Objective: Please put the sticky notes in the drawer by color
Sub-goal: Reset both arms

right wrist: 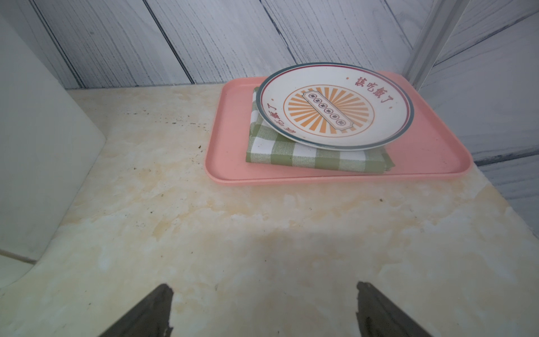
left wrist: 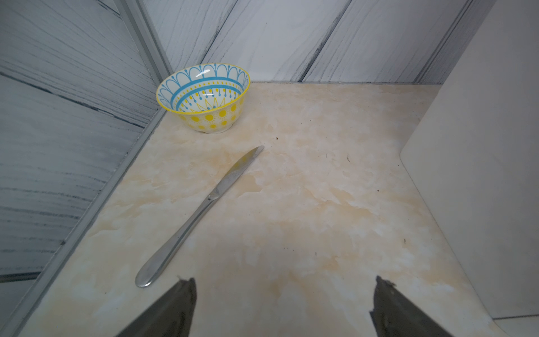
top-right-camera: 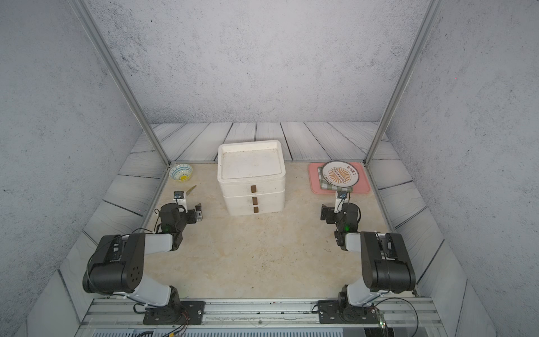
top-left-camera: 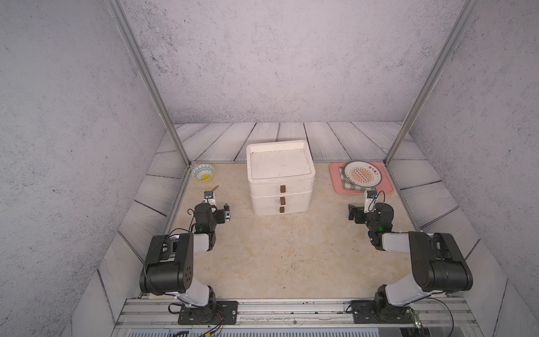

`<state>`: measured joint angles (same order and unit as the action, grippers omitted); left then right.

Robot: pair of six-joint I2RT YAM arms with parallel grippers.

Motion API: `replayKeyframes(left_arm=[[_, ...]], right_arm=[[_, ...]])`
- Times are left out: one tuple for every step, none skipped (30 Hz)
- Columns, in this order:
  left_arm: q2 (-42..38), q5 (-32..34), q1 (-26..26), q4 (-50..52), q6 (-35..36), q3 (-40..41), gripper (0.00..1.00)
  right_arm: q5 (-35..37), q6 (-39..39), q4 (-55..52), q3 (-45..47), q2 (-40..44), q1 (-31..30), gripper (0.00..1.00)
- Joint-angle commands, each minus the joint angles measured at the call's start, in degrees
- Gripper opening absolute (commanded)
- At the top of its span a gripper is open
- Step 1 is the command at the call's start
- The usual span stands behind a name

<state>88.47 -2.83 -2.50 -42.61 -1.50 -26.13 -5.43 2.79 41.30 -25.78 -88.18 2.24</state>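
Upright white boxy plastic three-drawer chest [top-left-camera: 280,178], at twelve o'clock on the beige marbled worktop [top-left-camera: 277,256], all three drawers shut, small brown tab handles [top-left-camera: 282,189] facing six o'clock, recessed top

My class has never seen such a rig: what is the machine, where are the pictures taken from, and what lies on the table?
Two robot arms stand at the near edge of a table. Both top views look down on everything; each wrist view looks past one arm's fingers. The left gripper and right gripper are open, holding nothing. In the middle stands a white three-drawer chest, drawers shut. By the left arm: a patterned bowl and a table knife. By the right: a pink tray bearing a green checked cloth with a plate on it. No sticky notes show.
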Motion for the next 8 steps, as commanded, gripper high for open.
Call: replayKeyframes(left_arm=[[-0.64,-0.07,0.15,0.61,0.46,-1.15,0.99],[-0.42,-0.24,0.13,0.91,0.46,-1.35,0.98],[-0.4,-0.33,0.18,0.92,0.49,-1.42,0.98],[-0.41,-0.33,0.2,1.14,0.53,-1.53,0.98],[-0.44,-0.29,0.15,0.94,0.53,-1.39,0.98],[-0.49,-0.16,0.22,0.99,0.54,-1.44,0.99],[-0.65,-0.16,0.22,0.74,0.55,-1.23,0.98],[-0.74,-0.07,0.22,0.64,0.53,-1.02,0.98]], right_arm=[[0.95,-0.42,-0.58,-0.63,0.51,-0.3,0.99],[0.95,-0.45,-0.59,-0.7,0.5,-0.26,0.99],[0.99,-0.41,-0.58,-0.75,0.48,-0.23,0.99],[0.95,-0.41,-0.62,-0.76,0.47,-0.26,0.99],[0.96,-0.43,-0.61,-0.7,0.49,-0.26,0.99],[1.0,-0.41,-0.6,-0.69,0.48,-0.3,0.99],[0.95,-0.46,-0.61,-0.71,0.48,-0.29,0.99],[0.95,-0.42,-0.6,-0.68,0.55,-0.24,0.99]])
